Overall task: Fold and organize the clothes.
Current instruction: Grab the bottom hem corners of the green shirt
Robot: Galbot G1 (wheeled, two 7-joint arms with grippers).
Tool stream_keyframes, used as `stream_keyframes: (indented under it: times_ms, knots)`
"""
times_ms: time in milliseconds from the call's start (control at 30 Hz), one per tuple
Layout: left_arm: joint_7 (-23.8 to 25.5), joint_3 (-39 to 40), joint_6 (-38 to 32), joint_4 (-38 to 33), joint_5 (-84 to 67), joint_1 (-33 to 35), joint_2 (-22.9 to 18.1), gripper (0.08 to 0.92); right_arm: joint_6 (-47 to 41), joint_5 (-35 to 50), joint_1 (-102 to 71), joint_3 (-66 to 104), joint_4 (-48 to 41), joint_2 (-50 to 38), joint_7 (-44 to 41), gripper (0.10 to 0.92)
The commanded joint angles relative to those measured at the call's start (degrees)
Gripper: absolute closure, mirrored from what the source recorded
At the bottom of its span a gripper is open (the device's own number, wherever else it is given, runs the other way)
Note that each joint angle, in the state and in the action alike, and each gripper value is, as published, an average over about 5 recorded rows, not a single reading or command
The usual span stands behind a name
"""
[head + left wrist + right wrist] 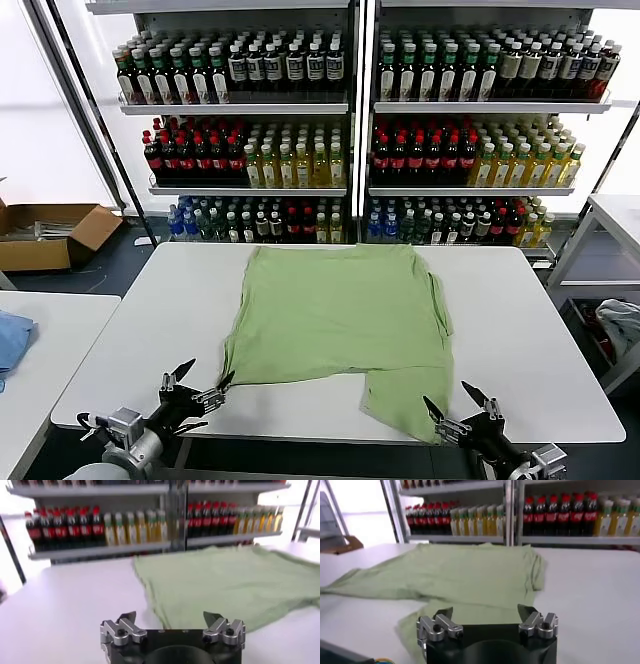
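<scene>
The clothes, one light green shirt (340, 315), lie spread on the white table (150, 330), with a loose flap (405, 395) reaching toward the front edge at the right. My left gripper (210, 372) hovers open at the shirt's near left corner, with nothing between its fingers. My right gripper (447, 395) stands open just over the flap's near edge, also holding nothing. In the left wrist view the shirt (225, 582) lies ahead of the open left gripper (169, 616). In the right wrist view the shirt (470, 572) fills the table beyond the open right gripper (485, 610).
Shelves of bottles (330, 130) stand behind the table. A cardboard box (50, 235) sits on the floor at far left. A blue cloth (12, 340) lies on a second table to the left. A pale cloth (620, 325) rests by a side table at right.
</scene>
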Motion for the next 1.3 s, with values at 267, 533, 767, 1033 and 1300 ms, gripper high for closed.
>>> stream_keyframes:
  times_ms: [267, 533, 767, 1033, 1300]
  knots:
    - [-5.7, 6.3, 6.8, 5.1, -3.5, -6.0, 3.2, 0.177, -5.0, -2.5, 0.4, -2.9, -0.1, 0.1, 1.7, 0.319]
    - [-5.3, 7.3, 6.8, 5.2, -3.3, -5.3, 2.7, 0.329, -4.8, -2.3, 0.3, -3.0, -0.1, 1.0, 1.7, 0.544]
    - [-4.7, 8.4, 6.7, 5.4, -2.7, -5.1, 2.1, 0.528, -3.2, -1.1, 0.1, -2.6, -0.2, 1.2, 1.1, 0.743]
    - [-4.7, 8.7, 5.6, 4.5, -2.7, -4.7, 1.7, 0.762, 7.8, 4.9, 0.2, -1.0, -1.9, 2.2, -3.5, 0.916]
    - [-5.9, 5.7, 4.3, -1.7, -4.1, -0.7, 0.3, 0.913, 18.9, 14.0, -3.6, 3.1, -1.9, 3.5, -13.6, 0.920]
